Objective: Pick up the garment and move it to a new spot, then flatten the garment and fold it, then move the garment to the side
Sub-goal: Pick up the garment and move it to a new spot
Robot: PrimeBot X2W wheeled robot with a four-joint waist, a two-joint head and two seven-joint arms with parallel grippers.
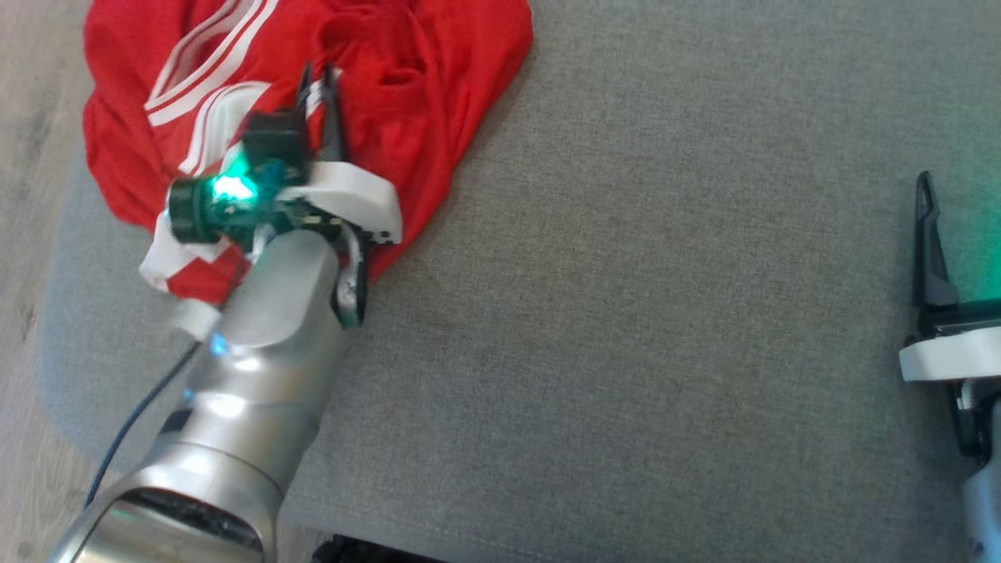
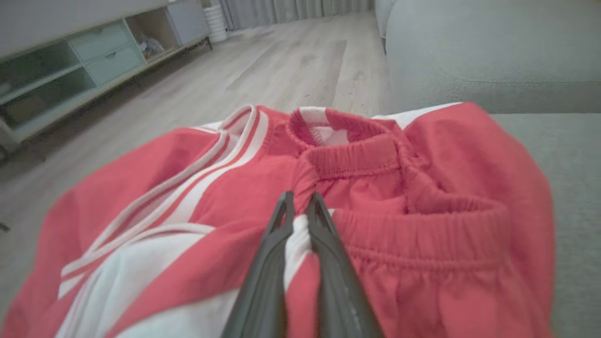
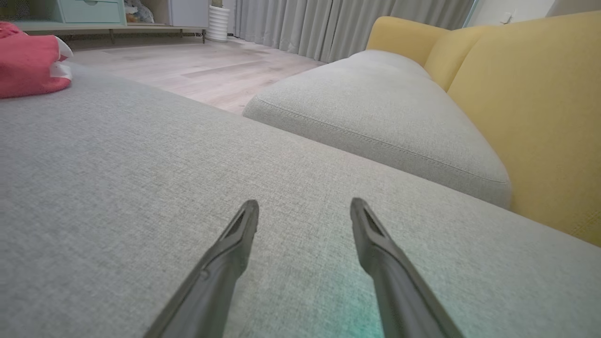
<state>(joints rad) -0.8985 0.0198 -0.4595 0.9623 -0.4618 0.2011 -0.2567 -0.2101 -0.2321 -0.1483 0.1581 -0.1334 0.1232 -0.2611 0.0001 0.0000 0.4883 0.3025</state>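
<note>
Where the left gripper (image 2: 300, 199) pinched one thin fold in its closed fingers, the garment (image 2: 436, 188) lay bunched around and beyond them; that fold could slip out on lifting. Far right, the right gripper (image 3: 304, 209) stood open, empty, over the cushion (image 3: 117, 188).

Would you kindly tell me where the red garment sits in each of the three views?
Head view: garment at upper left, on the cushion.
Left wrist view: garment across the lower frame, pinched in the left jaws.
Right wrist view: garment in the top-left corner.
Shared landmark: the grey cushion.
</note>
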